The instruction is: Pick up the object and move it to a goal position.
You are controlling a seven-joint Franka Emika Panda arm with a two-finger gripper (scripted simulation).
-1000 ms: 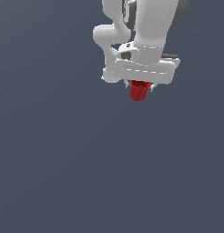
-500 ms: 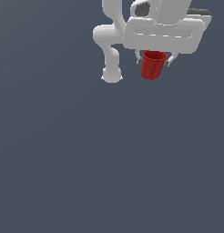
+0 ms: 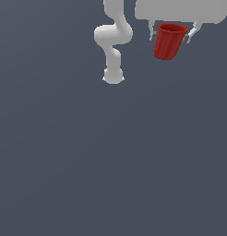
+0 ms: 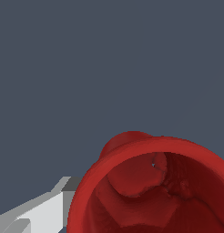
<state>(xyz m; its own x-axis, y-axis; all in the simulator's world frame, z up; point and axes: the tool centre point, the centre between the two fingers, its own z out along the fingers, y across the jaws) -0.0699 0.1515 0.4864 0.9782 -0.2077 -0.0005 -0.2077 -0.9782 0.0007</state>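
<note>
The object is a small glossy red cup [image 3: 169,41], bucket-shaped with a rimmed top. It hangs high in the exterior view, near the top right, held between my two fingers at its rim. My gripper [image 3: 170,35] is shut on the cup, well above the grey floor. In the wrist view the red cup [image 4: 150,186] fills the lower right, its open mouth facing the camera, with one grey finger [image 4: 41,211] beside its rim. The other finger is hidden there.
The white arm's base [image 3: 113,76] stands on the flat grey floor [image 3: 110,161] at the exterior view's upper middle, to the left of the cup. Nothing else shows.
The gripper has carried the cup upward and toward the exterior view's right. The hand and cup look larger now, nearer the camera.
</note>
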